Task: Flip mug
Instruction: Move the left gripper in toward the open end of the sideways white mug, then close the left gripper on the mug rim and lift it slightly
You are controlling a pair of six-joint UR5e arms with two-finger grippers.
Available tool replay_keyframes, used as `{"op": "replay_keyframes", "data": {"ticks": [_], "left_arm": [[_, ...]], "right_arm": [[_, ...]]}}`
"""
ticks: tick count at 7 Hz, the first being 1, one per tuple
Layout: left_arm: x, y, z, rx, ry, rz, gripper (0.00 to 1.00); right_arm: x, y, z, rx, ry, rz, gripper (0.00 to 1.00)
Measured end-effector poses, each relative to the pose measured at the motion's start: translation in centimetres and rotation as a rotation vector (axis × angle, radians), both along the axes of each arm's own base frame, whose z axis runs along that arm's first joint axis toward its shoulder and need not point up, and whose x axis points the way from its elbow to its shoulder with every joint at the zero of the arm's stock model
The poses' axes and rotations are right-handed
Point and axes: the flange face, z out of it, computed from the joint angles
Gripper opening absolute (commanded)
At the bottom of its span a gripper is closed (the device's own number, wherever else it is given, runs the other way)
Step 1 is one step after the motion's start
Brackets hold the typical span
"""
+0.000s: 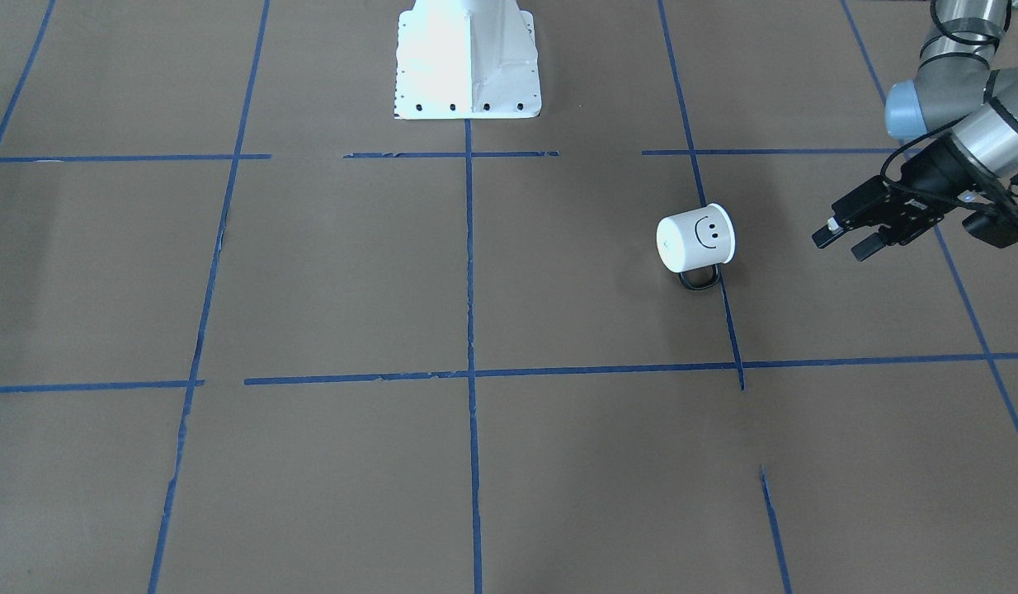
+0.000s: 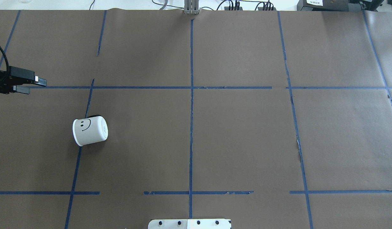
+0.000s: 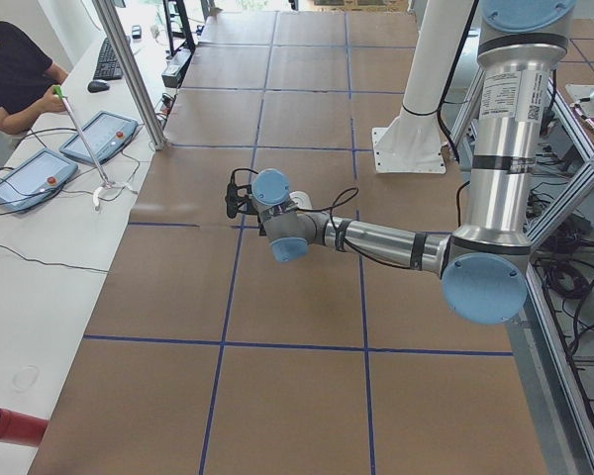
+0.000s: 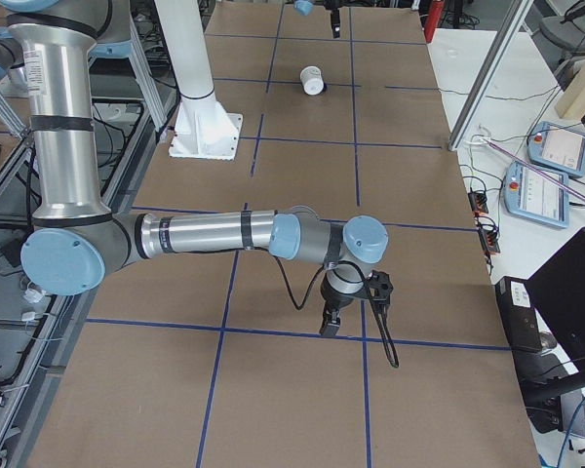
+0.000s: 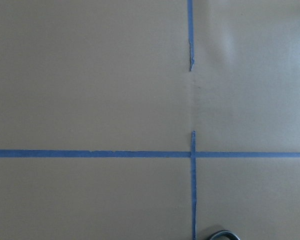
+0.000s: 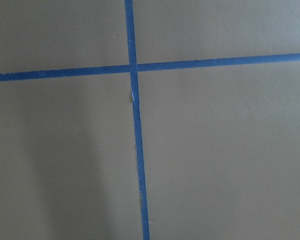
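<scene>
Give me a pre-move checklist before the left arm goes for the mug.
1. Mug lying on its side, smiley face up: ok.
2. Left claw open and empty: ok.
3. Left claw apart from the mug, not touching: ok.
4. Handle free, on the side away from the robot: ok.
5. Right claw open or shut: open.

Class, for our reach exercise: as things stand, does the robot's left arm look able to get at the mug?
Probably yes. The left gripper, open, hangs close beside the mug, which lies on its side, and only bare table shows between them.
</scene>
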Motion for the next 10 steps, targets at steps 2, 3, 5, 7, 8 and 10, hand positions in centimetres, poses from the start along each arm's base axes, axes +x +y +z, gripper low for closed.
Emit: {"op": "replay_keyframes", "data": {"ticks": [2,3,5,7,8,10], "left_arm": [[2.8,1.5,0.1,0.007,0.100,-0.072,1.00],[4.1,2.8,1.4,-0.032,0.179,-0.089,1.00],[6.5,5.6,4.2,-0.094,0.302,-0.107,1.00],[8.6,7.3,4.5,-0.141,0.348,-0.089,1.00],[9.4,7.9,4.5,-0.156,0.357,-0.074,1.00],[10.3,8.4,4.3,-0.166,0.362,-0.055,1.00]], "right_arm": [[0.0,0.0,0.0,0.000,0.000,0.000,1.00],[0.0,0.0,0.0,0.000,0.000,0.000,1.00],[0.0,0.0,0.0,0.000,0.000,0.000,1.00],[0.0,0.0,0.0,0.000,0.000,0.000,1.00],[0.0,0.0,0.0,0.000,0.000,0.000,1.00],[0.0,0.0,0.0,0.000,0.000,0.000,1.00]]}}
